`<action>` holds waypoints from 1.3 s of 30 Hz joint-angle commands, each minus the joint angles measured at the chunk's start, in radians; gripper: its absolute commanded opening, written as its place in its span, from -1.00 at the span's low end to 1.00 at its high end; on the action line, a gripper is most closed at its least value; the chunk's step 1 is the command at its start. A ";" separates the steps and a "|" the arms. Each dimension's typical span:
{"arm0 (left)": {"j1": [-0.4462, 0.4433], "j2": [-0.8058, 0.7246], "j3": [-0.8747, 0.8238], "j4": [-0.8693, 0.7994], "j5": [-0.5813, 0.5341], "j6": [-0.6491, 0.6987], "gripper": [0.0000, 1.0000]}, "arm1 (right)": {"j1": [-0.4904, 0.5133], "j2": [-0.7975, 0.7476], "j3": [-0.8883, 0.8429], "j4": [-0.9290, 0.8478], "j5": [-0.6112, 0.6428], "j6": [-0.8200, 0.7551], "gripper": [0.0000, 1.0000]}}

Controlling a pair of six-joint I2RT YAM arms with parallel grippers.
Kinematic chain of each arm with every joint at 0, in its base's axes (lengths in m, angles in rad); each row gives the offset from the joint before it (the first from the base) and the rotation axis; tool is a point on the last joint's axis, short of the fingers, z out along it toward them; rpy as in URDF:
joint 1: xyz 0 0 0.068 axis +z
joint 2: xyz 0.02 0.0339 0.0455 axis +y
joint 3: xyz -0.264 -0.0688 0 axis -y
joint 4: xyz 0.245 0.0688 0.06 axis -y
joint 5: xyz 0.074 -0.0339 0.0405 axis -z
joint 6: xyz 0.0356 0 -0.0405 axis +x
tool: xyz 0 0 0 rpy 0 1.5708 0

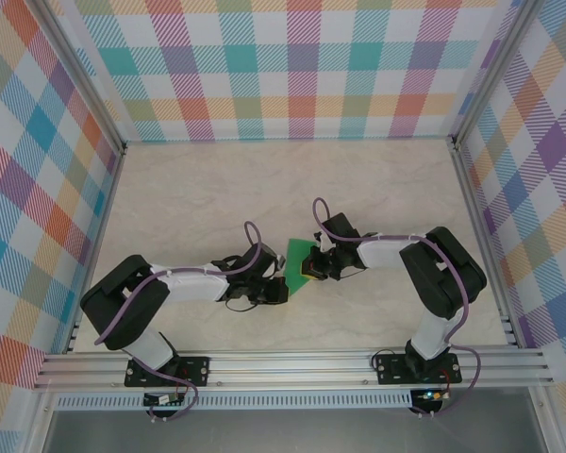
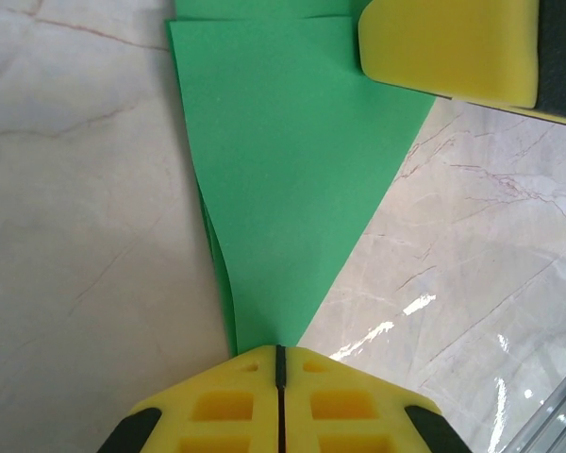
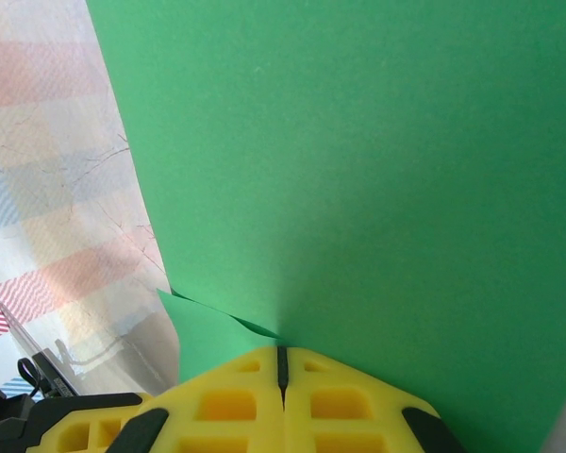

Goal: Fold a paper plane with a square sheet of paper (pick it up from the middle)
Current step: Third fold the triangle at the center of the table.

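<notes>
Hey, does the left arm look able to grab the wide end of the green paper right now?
Probably not. The left gripper is shut on the narrow tip of the paper, and the right gripper is clamped on the wide end, blocking it.

One green paper (image 1: 295,260) (folded) and two grippers (image 1: 280,291) (image 1: 310,268).

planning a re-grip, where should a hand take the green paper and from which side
Grip the green paper at its narrow tip, coming in along the sheet from the left arm's side, as the left hand does: the folded layers taper and stack there. The right hand pinches the wide end; the thin middle would likely buckle.
</notes>
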 commanded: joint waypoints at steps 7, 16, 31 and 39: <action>0.019 -0.042 -0.080 -0.147 -0.018 -0.020 -0.86 | 0.001 0.053 -0.011 -0.114 0.099 -0.024 -0.97; 0.028 -0.077 -0.077 -0.167 -0.009 -0.027 -0.85 | 0.001 0.054 -0.005 -0.116 0.098 -0.025 -0.96; 0.047 -0.059 0.145 -0.111 0.026 -0.007 -0.78 | 0.001 0.054 0.002 -0.122 0.099 -0.022 -0.96; 0.046 0.118 0.190 -0.122 0.024 0.016 -0.85 | 0.001 0.053 0.007 -0.120 0.093 -0.018 -0.95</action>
